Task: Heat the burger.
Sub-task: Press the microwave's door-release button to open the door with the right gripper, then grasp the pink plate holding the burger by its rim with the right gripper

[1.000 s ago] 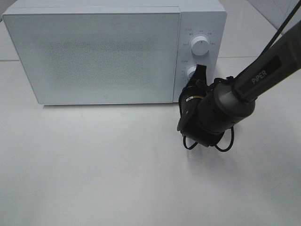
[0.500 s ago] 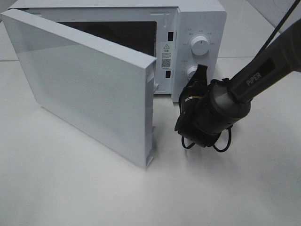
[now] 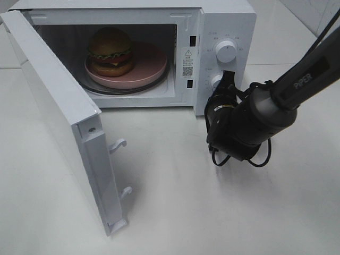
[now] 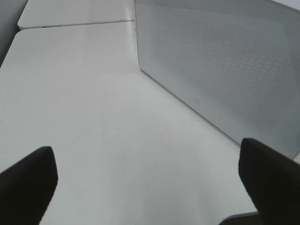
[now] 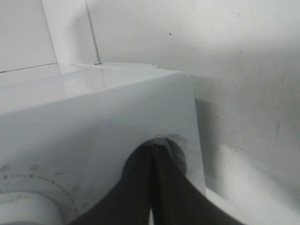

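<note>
White tabletop all round; the right gripper, pinched shut on nothing, rests its tip at the lower button of the microwave, and the left gripper hangs spread wide, empty. Shut a second ago, the door now stands swung open, showing the burger on its plate inside. Nothing heats with it open, so I'd guess the burger comes out next or the door must close again.
</note>
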Available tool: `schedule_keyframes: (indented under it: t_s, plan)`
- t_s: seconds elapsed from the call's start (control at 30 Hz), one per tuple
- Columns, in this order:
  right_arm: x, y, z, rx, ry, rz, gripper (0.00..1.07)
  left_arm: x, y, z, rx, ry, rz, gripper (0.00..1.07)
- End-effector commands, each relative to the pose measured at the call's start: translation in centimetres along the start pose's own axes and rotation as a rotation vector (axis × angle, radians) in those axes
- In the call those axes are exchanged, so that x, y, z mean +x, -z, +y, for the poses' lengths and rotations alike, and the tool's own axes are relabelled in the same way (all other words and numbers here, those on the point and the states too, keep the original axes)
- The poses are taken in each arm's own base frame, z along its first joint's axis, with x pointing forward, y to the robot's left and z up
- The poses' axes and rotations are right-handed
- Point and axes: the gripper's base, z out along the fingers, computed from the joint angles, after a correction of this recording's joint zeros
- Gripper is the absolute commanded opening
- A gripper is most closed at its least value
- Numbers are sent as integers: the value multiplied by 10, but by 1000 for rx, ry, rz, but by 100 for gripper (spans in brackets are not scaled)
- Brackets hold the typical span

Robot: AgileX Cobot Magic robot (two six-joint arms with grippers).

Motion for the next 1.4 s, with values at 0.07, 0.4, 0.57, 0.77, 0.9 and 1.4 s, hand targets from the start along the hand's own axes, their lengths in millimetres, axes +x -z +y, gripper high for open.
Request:
schedule_keyframes:
  t_s: [0.07,0.4,0.57,0.77,0.9,1.4]
  plan:
    - [-2,12,24,-72,120,56,0,1,1,0,-1,2,-7,98]
    - [-11,36,16,98,338,138,0,1,1,0,-1,2,-7,98]
    - [-13,49,18,153,486,210,0,1,1,0,-1,2,-7,98]
    - [-8,68,28,162,760,387,0,1,1,0,-1,2,-7,98]
    - [-4,82,34,168,929,519,0,1,1,0,-1,2,-7,98]
    - [-15,123,33,311,1506,857,0,1,1,0,-1,2,-7,98]
